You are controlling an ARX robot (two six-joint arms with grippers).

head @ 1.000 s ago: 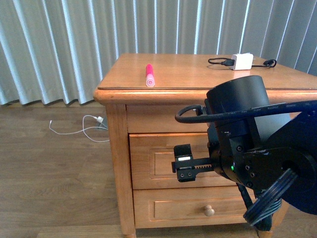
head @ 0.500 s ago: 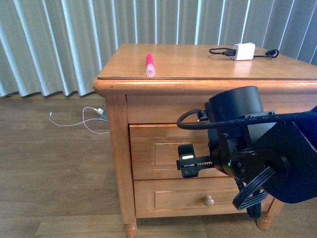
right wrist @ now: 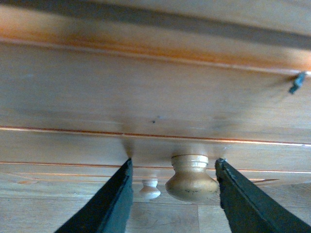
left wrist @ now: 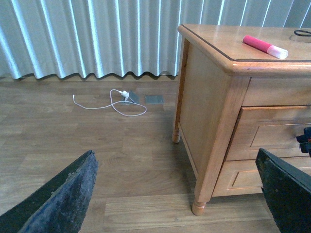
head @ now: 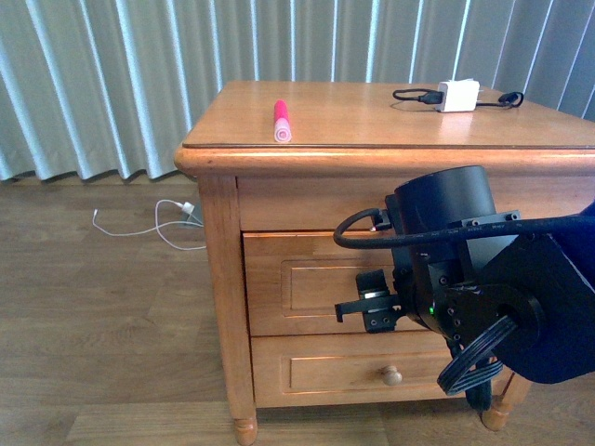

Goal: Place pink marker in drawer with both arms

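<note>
The pink marker (head: pixel 279 121) lies on the nightstand top near its front left corner, cap end toward the front; it also shows in the left wrist view (left wrist: pixel 265 46). The drawer (head: pixel 311 288) is closed. My right gripper (head: pixel 367 307) is open at the drawer front, its fingers on either side of the round pale knob (right wrist: pixel 192 178) with gaps on both sides; the right gripper (right wrist: pixel 173 165) touches nothing that I can see. My left gripper (left wrist: pixel 175 155) is open and empty above the floor, left of the nightstand, out of the front view.
A white charger block (head: pixel 457 95) with a black cable sits at the back right of the nightstand top (head: pixel 372 116). The lower drawer's knob (head: pixel 392 375) is below. A white cable (left wrist: pixel 121 99) lies on the wood floor by the curtains.
The right gripper has moved in toward the drawer front since a second ago. The marker has not moved.
</note>
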